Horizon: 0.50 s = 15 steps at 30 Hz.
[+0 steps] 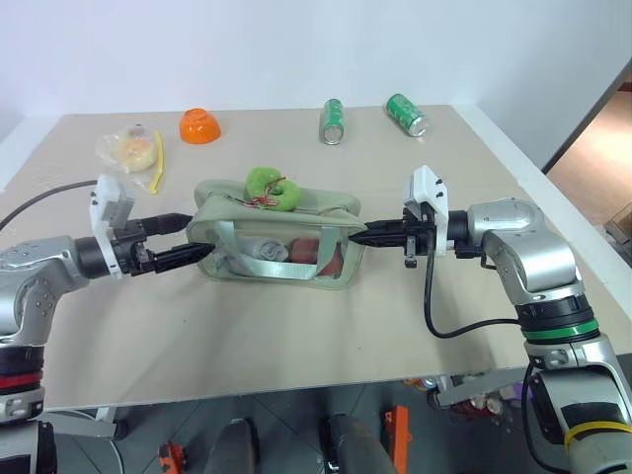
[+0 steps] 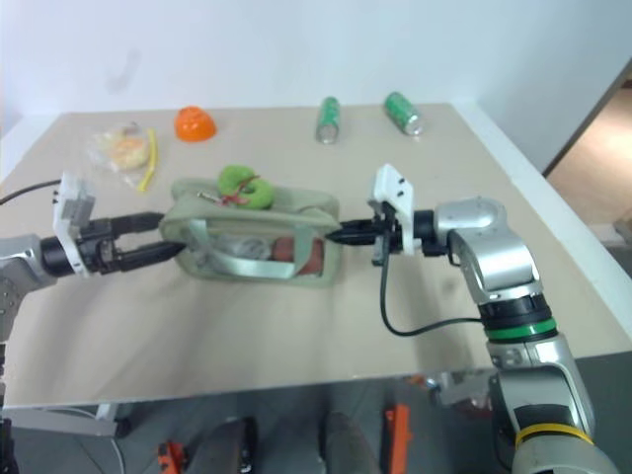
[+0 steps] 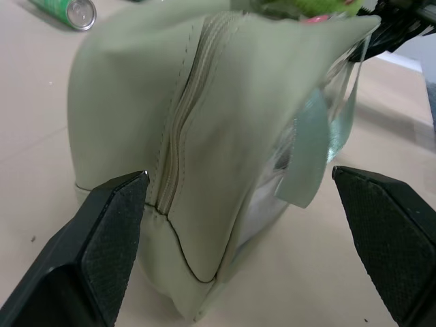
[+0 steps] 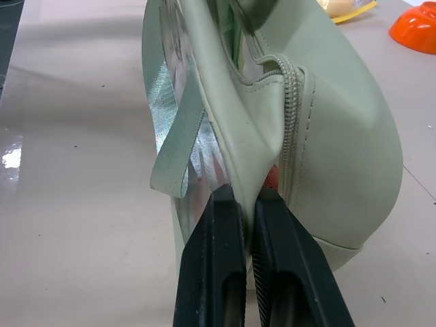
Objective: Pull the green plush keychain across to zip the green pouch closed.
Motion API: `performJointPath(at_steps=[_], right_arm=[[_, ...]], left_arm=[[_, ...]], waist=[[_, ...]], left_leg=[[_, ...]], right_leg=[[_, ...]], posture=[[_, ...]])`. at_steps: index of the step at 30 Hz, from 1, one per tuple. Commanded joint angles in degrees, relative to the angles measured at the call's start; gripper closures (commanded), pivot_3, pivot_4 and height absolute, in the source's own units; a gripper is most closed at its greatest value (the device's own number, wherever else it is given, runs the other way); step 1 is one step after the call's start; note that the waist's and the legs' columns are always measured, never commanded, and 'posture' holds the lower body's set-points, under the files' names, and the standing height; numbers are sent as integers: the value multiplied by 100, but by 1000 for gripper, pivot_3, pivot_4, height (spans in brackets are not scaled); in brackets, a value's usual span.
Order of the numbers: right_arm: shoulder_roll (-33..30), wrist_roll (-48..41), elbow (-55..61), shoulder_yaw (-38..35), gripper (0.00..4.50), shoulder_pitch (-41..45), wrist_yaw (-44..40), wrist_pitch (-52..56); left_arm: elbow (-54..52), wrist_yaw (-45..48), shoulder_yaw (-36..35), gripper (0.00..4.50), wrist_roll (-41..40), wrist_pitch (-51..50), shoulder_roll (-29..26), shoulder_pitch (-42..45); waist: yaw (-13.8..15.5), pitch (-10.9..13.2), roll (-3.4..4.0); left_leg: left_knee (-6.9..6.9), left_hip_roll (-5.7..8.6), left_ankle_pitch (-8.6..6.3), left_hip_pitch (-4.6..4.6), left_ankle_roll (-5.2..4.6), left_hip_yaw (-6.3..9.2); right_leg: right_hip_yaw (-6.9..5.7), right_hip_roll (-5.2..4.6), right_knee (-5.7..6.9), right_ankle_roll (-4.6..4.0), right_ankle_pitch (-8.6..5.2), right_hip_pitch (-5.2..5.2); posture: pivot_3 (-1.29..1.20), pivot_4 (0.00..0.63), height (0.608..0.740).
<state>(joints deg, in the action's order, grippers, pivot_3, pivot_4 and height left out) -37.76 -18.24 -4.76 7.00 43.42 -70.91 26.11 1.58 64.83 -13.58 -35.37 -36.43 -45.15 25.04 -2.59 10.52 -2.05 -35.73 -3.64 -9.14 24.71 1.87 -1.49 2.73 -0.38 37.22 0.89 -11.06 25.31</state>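
The pale sage-green boxy fabric pouch with a clear window stands mid-frame on the beige counter. A lime-green fuzzy plush keychain rests on top. The right gripper reaches level from the right, jaws pinched on the pouch's end; the left gripper, jaws wide, straddles the opposite end.

No legible text

No word, brand, number or sign can be read in any view; print is carried by the two green cans at the far edge of the surface, but it is too small and blurred to be made out; no label can be seen on the green pouch, nor on the green plush keychain.
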Motion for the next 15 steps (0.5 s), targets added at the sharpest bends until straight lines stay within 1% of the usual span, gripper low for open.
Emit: performJointPath(at_steps=[1, 2, 4, 5, 7, 9, 10, 11, 14, 15], right_arm=[[-37, 8, 59, -4, 4500, 55, -5, -12], [-40, 9, 60, -8, 4500, 52, 0, -10], [-46, 12, 70, -13, 4500, 39, 10, -8], [-53, 9, 81, -19, 4500, 26, 12, -6], [-66, 6, 102, -29, 4500, -1, 18, -2], [-78, 4, 119, -36, 4500, -26, 21, 3], [-85, 2, 127, -38, 4500, -39, 21, 8], [-93, -1, 137, -42, 4500, -51, 19, 11], [-75, -22, 89, -72, 4500, -36, 47, 29], [-38, -31, 15, -106, 4155, 3, 91, 16]], left_arm=[[105, -144, -61, 1202, -80, 18, 69, 328], [123, -90, -81, 1508, -141, 17, 87, 370], [125, 20, -116, 2274, -243, 9, 97, 402], [119, 42, -117, 2504, -271, -1, 91, 406], [105, 46, -87, 3206, -287, -17, 71, 413], [66, 60, -63, 4003, -318, -39, 62, 414], [46, 72, -55, 4297, -329, -48, 59, 411], [31, 76, -47, 4436, -331, -56, 54, 408], [13, 72, -4, 4436, -296, -57, 48, 393], [13, 68, 11, 4477, -277, -46, 52, 388]], waist=[[0, 0, 0], [1, 0, 0], [0, 0, 0], [0, 0, 0], [-1, 0, 0], [-1, 0, 0], [-1, 0, 0], [-2, 0, 0], [-2, 0, 0], [-2, 0, 0]], left_leg=[[0, 0, 0, 1, 0, 0], [0, 0, 0, 1, 0, 0], [0, 1, 0, 2, 0, -1], [0, 1, 0, 1, 0, -2], [2, 0, 0, 1, 1, -2], [3, 0, 0, 1, 1, -1], [3, 0, 0, 1, 1, -1], [3, 0, 0, 1, 1, -2], [2, 0, 0, 1, 1, -2], [2, 0, 0, 1, 1, -2]], right_leg=[[0, 0, 0, 0, 0, 0], [0, 0, 0, 0, 0, 0], [1, 0, -1, 1, 0, 0], [2, 0, -1, 1, -1, 0], [2, 0, -1, 1, -1, 1], [2, 1, -1, 1, -1, 1], [2, 1, -1, 0, -1, 1], [2, 1, -1, 0, -1, 1], [3, 0, -1, 0, -1, 1], [3, 1, -1, 0, -1, 1]], posture=[[0, 150, 740], [0, 150, 740], [0, 150, 740], [0, 150, 740], [0, 150, 740], [0, 150, 740], [0, 150, 740], [0, 150, 740], [0, 150, 740], [0, 150, 740]])
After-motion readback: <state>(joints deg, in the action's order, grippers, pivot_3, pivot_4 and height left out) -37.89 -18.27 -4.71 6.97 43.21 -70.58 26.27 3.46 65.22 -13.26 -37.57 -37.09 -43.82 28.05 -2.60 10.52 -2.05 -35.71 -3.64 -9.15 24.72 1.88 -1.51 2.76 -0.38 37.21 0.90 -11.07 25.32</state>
